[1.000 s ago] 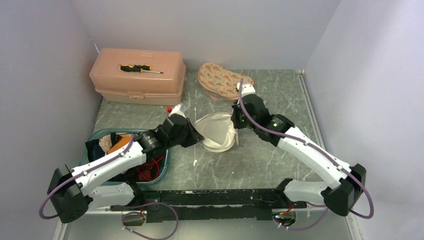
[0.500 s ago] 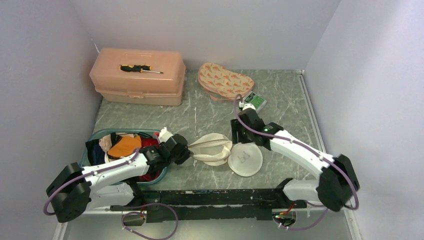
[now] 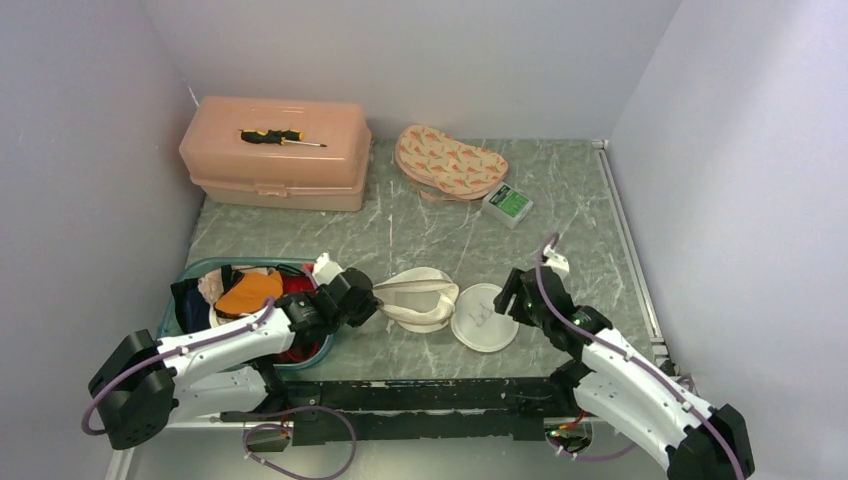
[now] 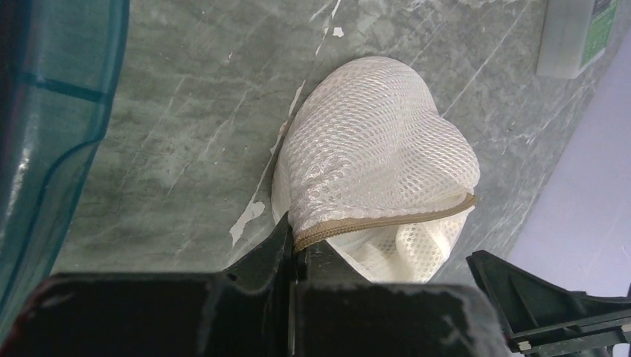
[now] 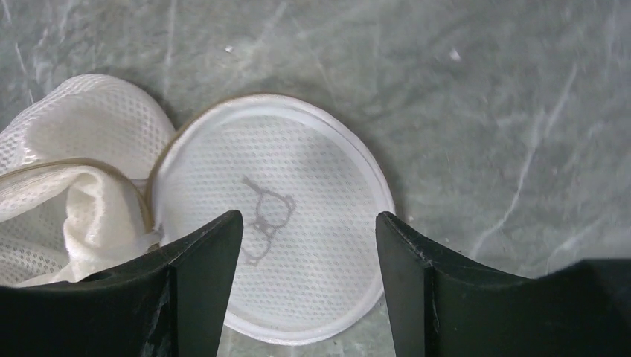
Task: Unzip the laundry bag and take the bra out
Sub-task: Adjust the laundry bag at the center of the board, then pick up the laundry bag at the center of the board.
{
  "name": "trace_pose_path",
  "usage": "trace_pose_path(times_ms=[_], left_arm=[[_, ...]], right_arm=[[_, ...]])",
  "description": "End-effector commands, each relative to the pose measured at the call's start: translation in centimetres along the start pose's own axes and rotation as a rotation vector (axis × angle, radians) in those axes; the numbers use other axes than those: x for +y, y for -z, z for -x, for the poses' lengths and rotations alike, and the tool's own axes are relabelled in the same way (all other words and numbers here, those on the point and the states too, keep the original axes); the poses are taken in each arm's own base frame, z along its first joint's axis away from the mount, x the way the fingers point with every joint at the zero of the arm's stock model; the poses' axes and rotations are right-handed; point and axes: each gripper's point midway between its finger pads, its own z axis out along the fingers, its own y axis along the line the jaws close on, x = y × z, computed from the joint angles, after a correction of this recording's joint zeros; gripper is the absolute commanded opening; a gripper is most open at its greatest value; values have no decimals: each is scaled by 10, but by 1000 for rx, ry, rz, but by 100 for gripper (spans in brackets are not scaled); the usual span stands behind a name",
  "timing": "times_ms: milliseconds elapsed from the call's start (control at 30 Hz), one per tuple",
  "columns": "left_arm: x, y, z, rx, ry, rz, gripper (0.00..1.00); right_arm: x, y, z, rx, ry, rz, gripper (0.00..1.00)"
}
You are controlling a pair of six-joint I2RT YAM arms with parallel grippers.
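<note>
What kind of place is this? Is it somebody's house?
Probably a robot test booth, not a house. Plain pale walls box in a stone-look table, a left arm and a right arm are mounted at its near edge, and a toolbox sits at the back.

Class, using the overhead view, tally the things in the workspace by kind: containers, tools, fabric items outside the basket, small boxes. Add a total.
Containers: 2 (peach toolbox, teal basket)
Tools: 1 (screwdriver)
Fabric items outside the basket: 2 (white mesh laundry bag, patterned pad)
Small boxes: 1 (green-and-white box)
Total: 6
</note>
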Motion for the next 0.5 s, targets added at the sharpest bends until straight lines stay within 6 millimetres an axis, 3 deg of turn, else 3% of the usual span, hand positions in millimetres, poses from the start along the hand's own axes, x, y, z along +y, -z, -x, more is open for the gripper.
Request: trace_pose_path(times_ms=[0,167,367,467], left_arm=[[-8,-2,0,-7,-6,-14,3],[-4,-2,-1,-5,-17,-1,3],[-5,-1,-2,-3,-28,-10,3],[-7,-1,-2,-3,-37,-14,3]], right_arm=[[-14,1,2,-68,-230,-59,69],[-37,-4,-13,-80,-368,-147,66],[-52,-21,-44,8,-403,-232,53],[-54,-25,-50,32,-395,-248,45]])
